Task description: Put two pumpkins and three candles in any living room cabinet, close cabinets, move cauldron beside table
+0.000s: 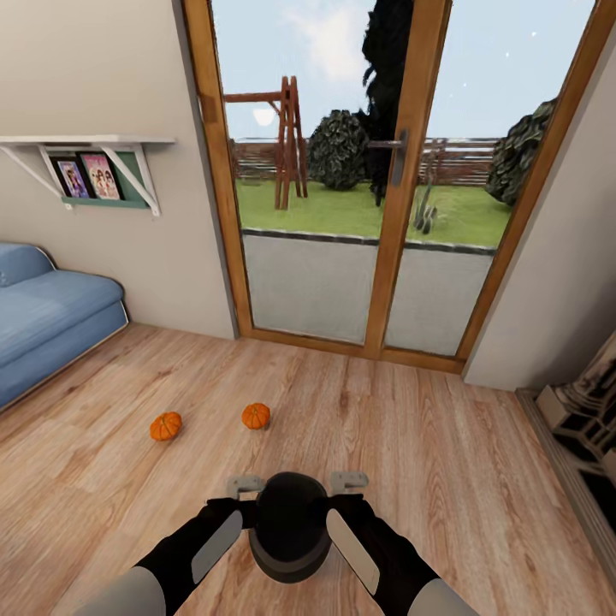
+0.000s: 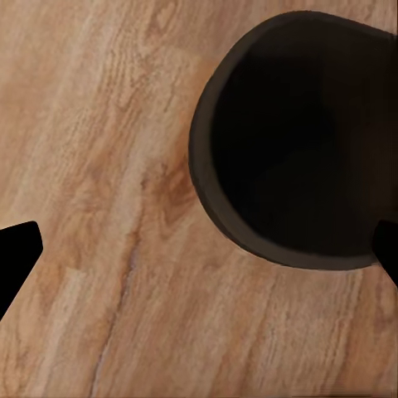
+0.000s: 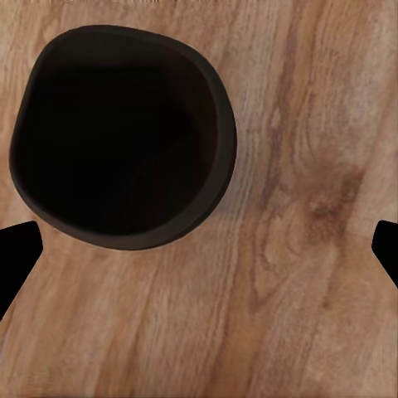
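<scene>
Both arms reach forward and down over the wooden floor (image 1: pixel 411 445), forearms angled inward so the left tool (image 1: pixel 245 485) and right tool (image 1: pixel 349 480) sit on either side of the black cauldron (image 1: pixel 291 526). In the head view the pale fingertips of each tool poke out just beyond the pot's far rim, one to each side; whether either tool touches the pot cannot be told from here. In the left wrist view the left tool (image 2: pixel 199 253) stands wide, its dark fingers (image 2: pixel 16 249) at the frame's edges with the cauldron (image 2: pixel 290 141) partly between them and nothing gripped. The right wrist view shows the right tool (image 3: pixel 199 253) equally wide above bare planks, the cauldron (image 3: pixel 124 133) just beside it.

The cauldron stands upright on the floor, mouth up. Beyond it, well apart, two orange pumpkins lie on the boards: one (image 1: pixel 256 416) nearly straight ahead of the pot, the other (image 1: pixel 166 425) farther toward the blue sofa (image 1: pixel 43 316). Behind them rises a wood-framed glass door (image 1: pixel 402 171) onto a garden, and above the sofa a white wall shelf (image 1: pixel 85 141) holds small pictures.
</scene>
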